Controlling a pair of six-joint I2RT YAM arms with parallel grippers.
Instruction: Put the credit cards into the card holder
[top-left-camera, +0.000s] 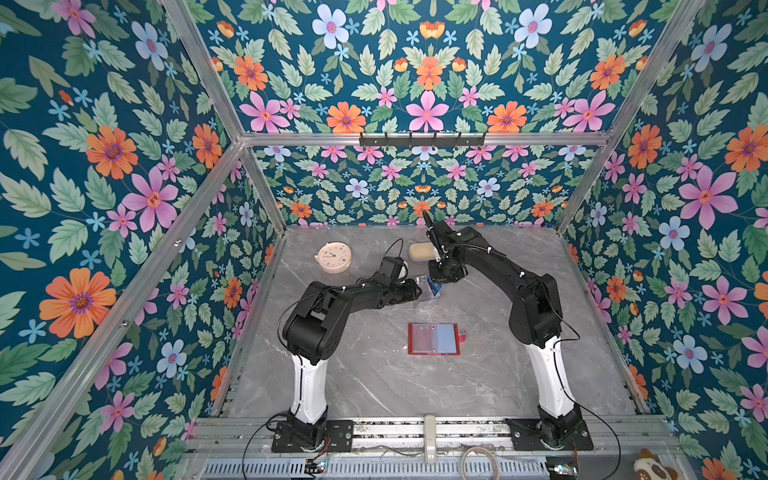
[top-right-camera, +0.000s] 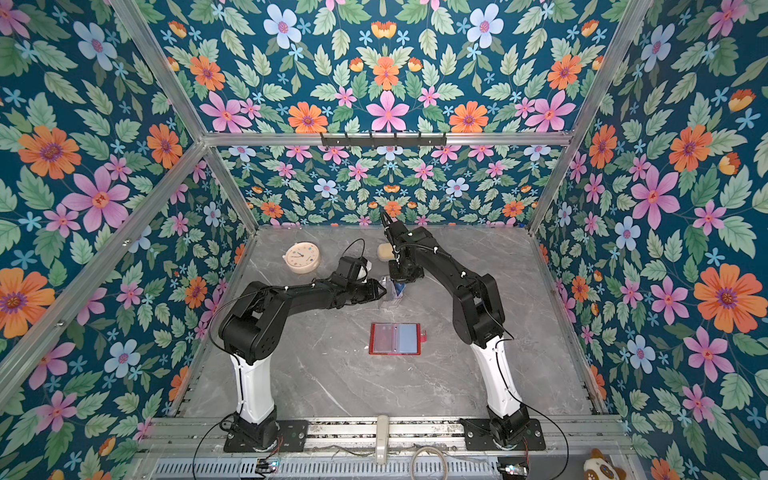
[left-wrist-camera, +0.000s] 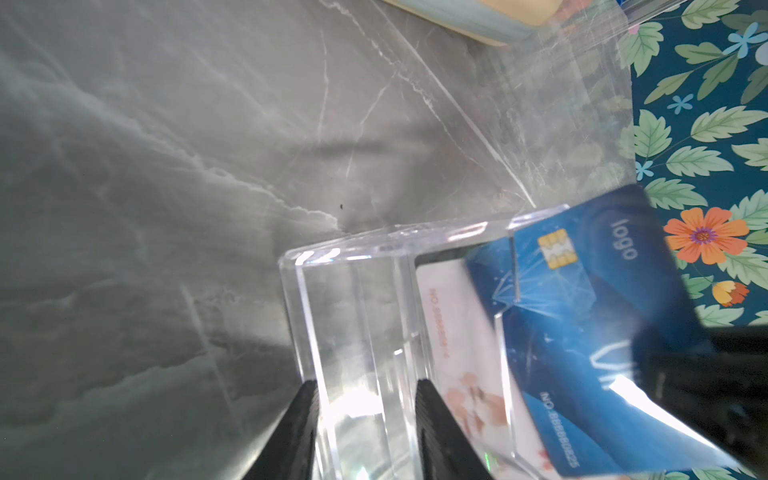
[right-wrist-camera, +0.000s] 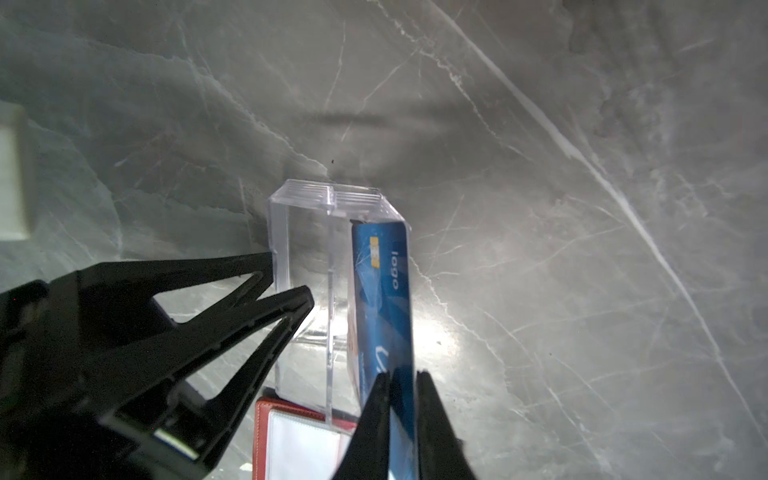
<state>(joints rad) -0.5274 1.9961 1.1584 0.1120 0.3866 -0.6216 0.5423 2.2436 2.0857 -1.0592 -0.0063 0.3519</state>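
Right gripper clamps blue card at its edge, open tabletop alongside.

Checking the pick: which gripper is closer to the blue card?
Right. The right gripper pinches the blue card; the left gripper is partly open at the clear stand beside it, not touching the card.

There were 2 cards in view: 1 blue card & 1 pale card, both at the clear stand. Stand: 1. Red card holder: 1, on stand's near side, well apart. Clock: 1, left of stand & farther back. Beige case: 1, near, on stand's far side.
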